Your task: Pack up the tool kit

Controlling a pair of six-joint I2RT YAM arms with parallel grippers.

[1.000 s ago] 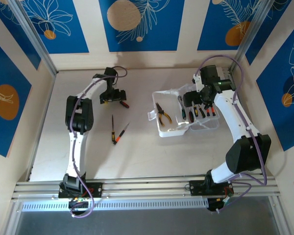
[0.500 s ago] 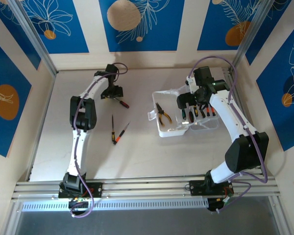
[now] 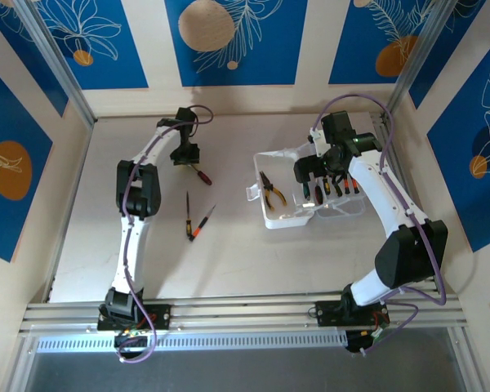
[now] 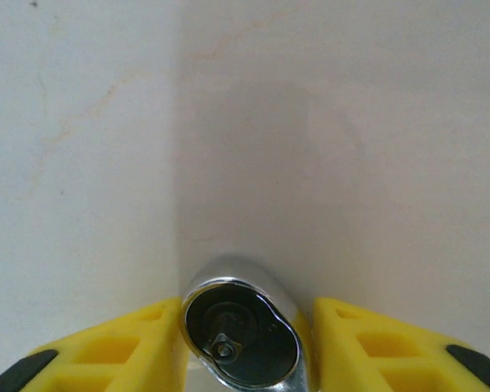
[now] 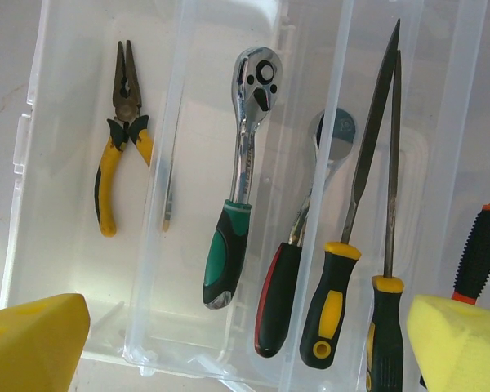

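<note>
1. While the left gripper [image 3: 184,153] pinches the red-handled ratchet [image 4: 243,335] on the table at far left, the right gripper [image 3: 317,173] hovers with fingers spread and empty over the open case [image 3: 282,219], right of centre.
2. The next move is probably to lift the ratchet and carry it right into the case; two screwdrivers [image 3: 189,216] lie loose.

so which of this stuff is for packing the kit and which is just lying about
for the job: case; pliers, green-handled ratchet and yellow-and-black files inside it; black screwdriver and orange screwdriver loose on the table; chrome ratchet at the left claw

just there: blue wall panels; metal rail
</note>
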